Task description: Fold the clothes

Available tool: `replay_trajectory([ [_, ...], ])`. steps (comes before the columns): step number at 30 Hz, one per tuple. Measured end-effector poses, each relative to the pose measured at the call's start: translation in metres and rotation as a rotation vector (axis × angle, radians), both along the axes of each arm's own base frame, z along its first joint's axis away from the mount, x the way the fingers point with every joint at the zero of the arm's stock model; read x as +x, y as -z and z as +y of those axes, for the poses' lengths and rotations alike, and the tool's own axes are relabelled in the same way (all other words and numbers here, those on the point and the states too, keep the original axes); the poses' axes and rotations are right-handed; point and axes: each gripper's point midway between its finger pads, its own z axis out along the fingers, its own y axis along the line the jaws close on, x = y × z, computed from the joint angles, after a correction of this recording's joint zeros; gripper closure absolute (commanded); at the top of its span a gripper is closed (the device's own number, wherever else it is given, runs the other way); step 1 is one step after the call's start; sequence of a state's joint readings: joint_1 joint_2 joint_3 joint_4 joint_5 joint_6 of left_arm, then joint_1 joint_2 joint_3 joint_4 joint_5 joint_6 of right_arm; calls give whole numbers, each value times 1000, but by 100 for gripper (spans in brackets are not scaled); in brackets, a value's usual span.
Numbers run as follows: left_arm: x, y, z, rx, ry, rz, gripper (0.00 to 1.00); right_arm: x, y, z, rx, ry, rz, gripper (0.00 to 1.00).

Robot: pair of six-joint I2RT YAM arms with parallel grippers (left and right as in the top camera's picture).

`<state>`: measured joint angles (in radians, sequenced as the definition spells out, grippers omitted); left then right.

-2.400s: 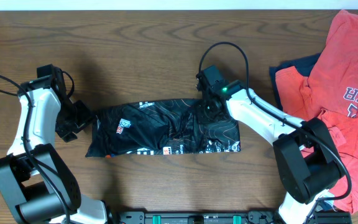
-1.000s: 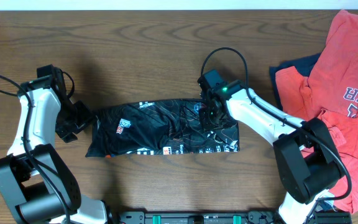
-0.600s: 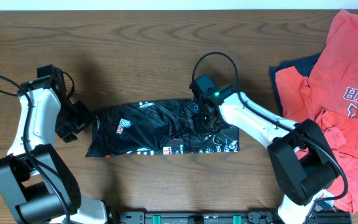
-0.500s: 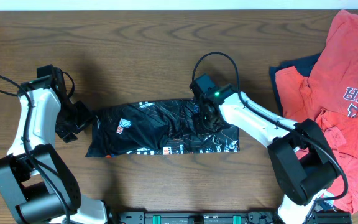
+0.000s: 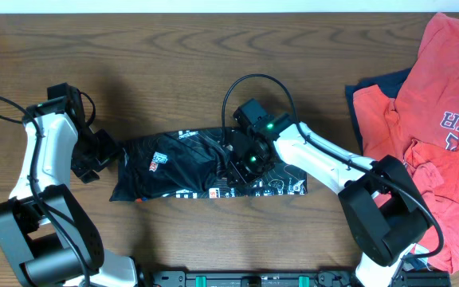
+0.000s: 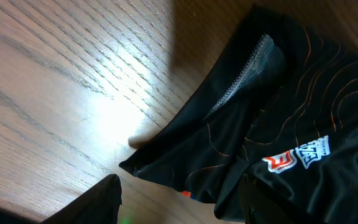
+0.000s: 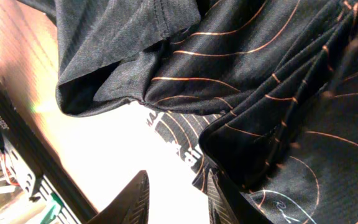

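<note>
Right fingers (image 7: pixel 134 202) shift left, from the right part of the jersey (image 5: pixel 174 163) to its middle. They drag a bunched fold of fabric along (upper right edge pulled inward, more wrinkles there).

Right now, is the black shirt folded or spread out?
Partly folded: the black shirt lies as a narrow, rumpled strip with overlapping layers.

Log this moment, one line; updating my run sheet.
folding | jersey: band on table | left gripper: open, at its left end | right gripper: mid-jersey, grip unclear
</note>
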<state>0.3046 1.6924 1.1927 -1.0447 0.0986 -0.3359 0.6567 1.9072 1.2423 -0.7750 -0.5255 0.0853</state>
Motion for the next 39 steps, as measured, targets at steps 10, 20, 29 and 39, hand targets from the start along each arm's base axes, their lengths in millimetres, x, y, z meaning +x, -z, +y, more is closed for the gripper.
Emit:
replay_trajectory([
  [10,10,0,3,12,45,-43,21,35,-35,-40,-58,138,-134,53],
  [20,31,6,8,28,219,-119,14,63,-84,-123,-179,412,-235,47],
  [29,27,55,-7,-106,312,-24,11,63,-80,-138,-229,449,-220,46],
  [39,29,62,-26,-226,351,-48,13,66,-80,-144,-249,461,-230,45],
])
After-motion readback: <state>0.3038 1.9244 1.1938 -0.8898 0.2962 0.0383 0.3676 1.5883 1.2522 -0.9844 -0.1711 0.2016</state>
